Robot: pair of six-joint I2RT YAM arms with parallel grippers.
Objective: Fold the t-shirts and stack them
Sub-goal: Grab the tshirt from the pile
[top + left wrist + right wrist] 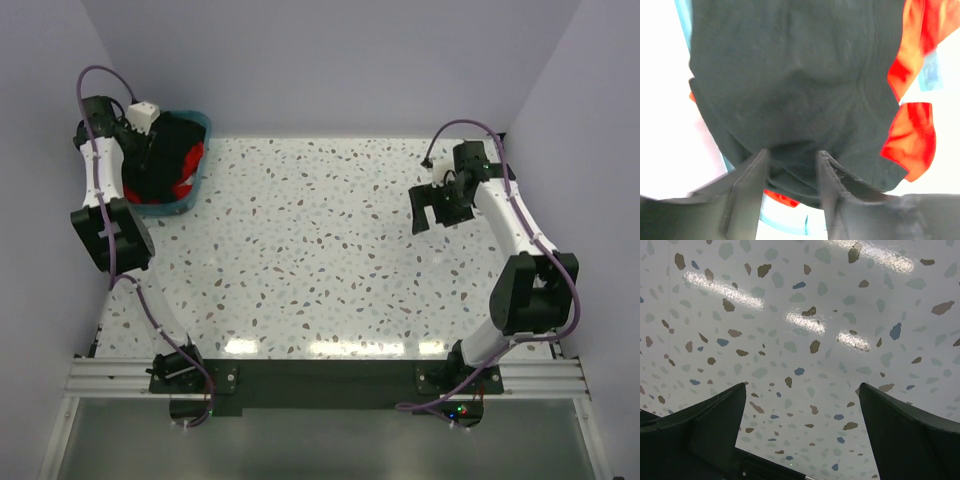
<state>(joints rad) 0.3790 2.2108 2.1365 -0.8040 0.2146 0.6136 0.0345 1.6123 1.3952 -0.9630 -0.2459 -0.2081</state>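
Observation:
The black t-shirt [790, 75] lies heaped in the teal basket [165, 208] at the table's back left, with a red t-shirt [910, 135] bunched under and beside it. My left gripper [792, 152] reaches down into the basket [785, 227]. Its jaws stand partly apart, and a fold of the black t-shirt [165, 135] bulges between the tips. The red t-shirt [190, 165] shows at the basket's right side. My right gripper [432, 212] hovers open over bare table at the right, nothing between its fingers [720, 415].
The speckled white table [320, 260] spreads between the two arms. Walls close the space on the left, back and right. The basket sits hard in the back-left corner, next to the left arm's links.

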